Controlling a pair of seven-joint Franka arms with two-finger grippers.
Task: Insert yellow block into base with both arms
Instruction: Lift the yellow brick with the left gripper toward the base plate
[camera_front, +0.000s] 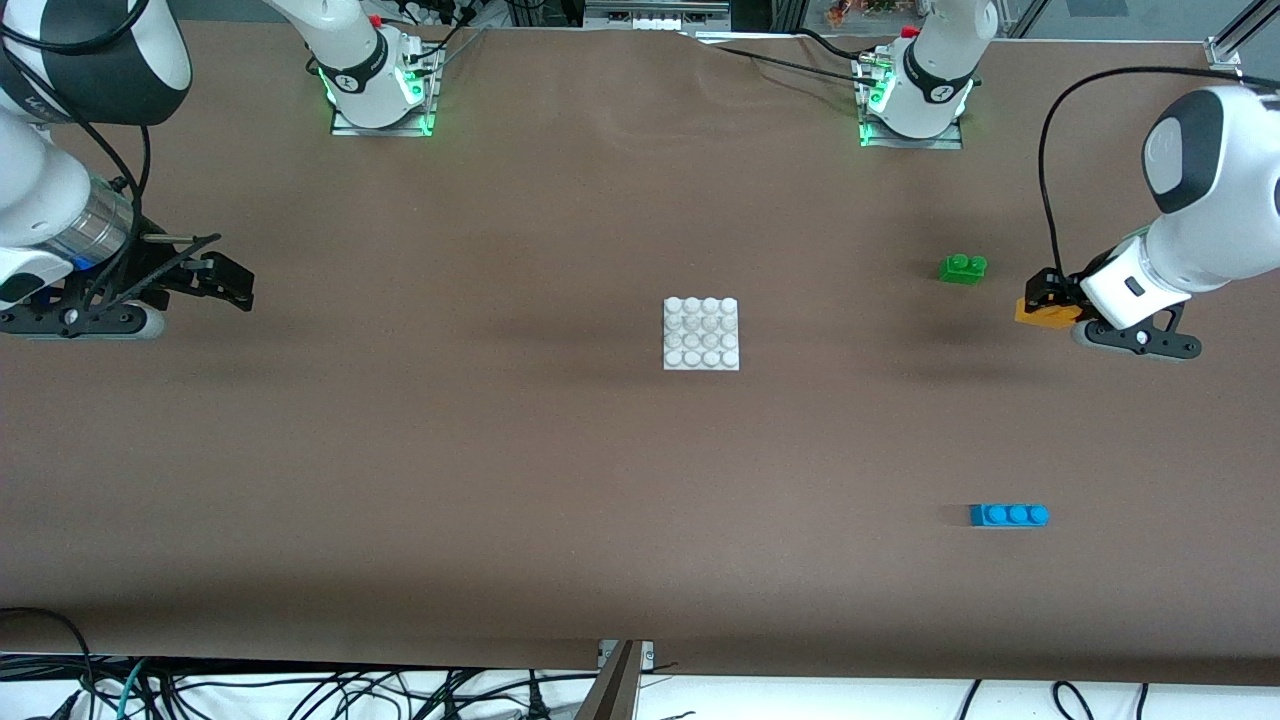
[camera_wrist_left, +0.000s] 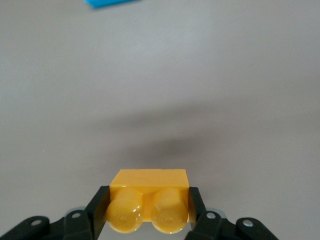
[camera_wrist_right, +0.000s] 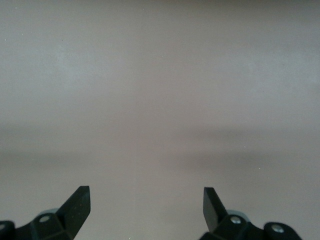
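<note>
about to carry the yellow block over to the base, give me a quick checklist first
1. Left gripper shut on the yellow block: ok.
2. Block held level, both studs showing: ok.
3. Base lies flat with its studs bare: ok.
4. Green brick and blue brick sit apart from the base: ok.
5. Right gripper open, waiting over the right arm's end of the table: ok.
6. Base steadied by the right gripper for pressing: not ok.
</note>
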